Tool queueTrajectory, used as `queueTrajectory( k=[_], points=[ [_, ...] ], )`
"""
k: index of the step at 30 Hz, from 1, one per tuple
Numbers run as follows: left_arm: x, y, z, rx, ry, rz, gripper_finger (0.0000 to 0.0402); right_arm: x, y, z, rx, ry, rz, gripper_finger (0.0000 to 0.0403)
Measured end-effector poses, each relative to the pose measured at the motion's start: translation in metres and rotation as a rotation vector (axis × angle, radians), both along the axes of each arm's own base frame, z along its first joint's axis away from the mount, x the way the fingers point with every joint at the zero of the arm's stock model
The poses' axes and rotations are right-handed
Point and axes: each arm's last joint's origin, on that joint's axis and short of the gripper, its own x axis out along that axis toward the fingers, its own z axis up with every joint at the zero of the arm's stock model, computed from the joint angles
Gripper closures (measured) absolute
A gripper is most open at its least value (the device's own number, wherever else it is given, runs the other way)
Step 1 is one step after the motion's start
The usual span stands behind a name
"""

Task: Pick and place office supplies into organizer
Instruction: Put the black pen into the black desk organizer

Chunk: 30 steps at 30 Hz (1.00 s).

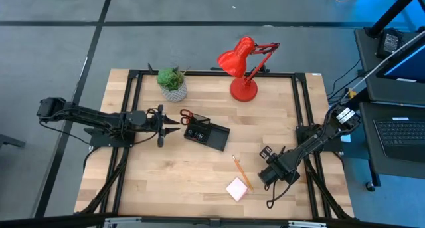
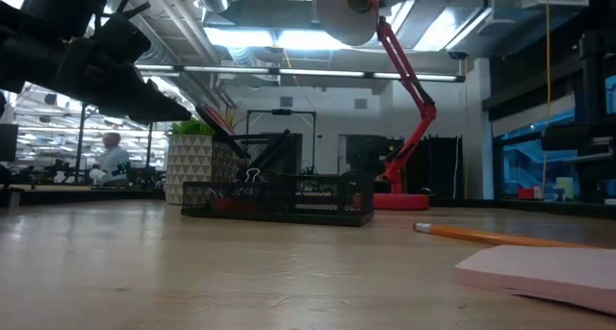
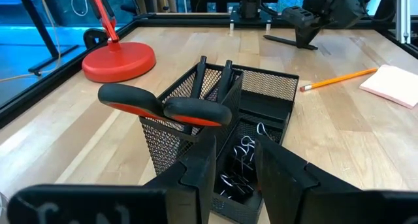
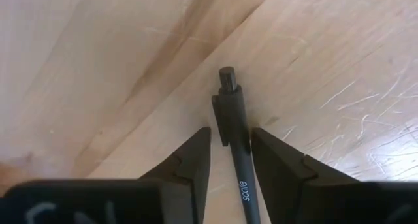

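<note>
Pen [image 4: 236,155] lengthwise between right hand [image 4: 232,160] fingers.

One black mesh organizer [image 1: 207,135]; one pair of red-handled scissors [image 3: 163,106]; two upright black pens [image 3: 225,77], a third black pen [image 4: 236,145] on the table; one orange pencil [image 1: 241,172]; one pink sticky-note pad [image 1: 237,189]; several black binder clips [image 3: 238,168]; one red desk lamp [image 1: 243,68]; one potted green plant [image 1: 172,83].

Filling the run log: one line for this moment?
right claw: around black pen on table | left claw: open at organizer | pencil, sticky pad: loose
</note>
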Motion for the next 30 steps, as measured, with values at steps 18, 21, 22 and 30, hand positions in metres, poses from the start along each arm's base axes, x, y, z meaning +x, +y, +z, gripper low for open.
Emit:
queueTrajectory(
  k=[18, 21, 22, 30],
  points=[
    [0.0000, 0.0000, 0.0000, 0.000, 0.000, 0.000, 0.0302, 0.0005, 0.0003, -0.0006, 0.004, -0.005, 0.005, 0.0286],
    [0.0000, 0.0000, 0.0000, 0.000, 0.000, 0.000, 0.0302, 0.0008, 0.0005, -0.0006, 0.000, -0.012, 0.006, 0.0286],
    [0.0000, 0.0000, 0.0000, 0.000, 0.000, 0.000, 0.0302, 0.0009, 0.0005, -0.0007, -0.001, -0.015, 0.006, 0.0287],
    [0.0000, 0.0000, 0.0000, 0.000, 0.000, 0.000, 0.0302, 0.0019, 0.0009, -0.0007, 0.002, -0.026, 0.004, 0.0326]
  ],
)
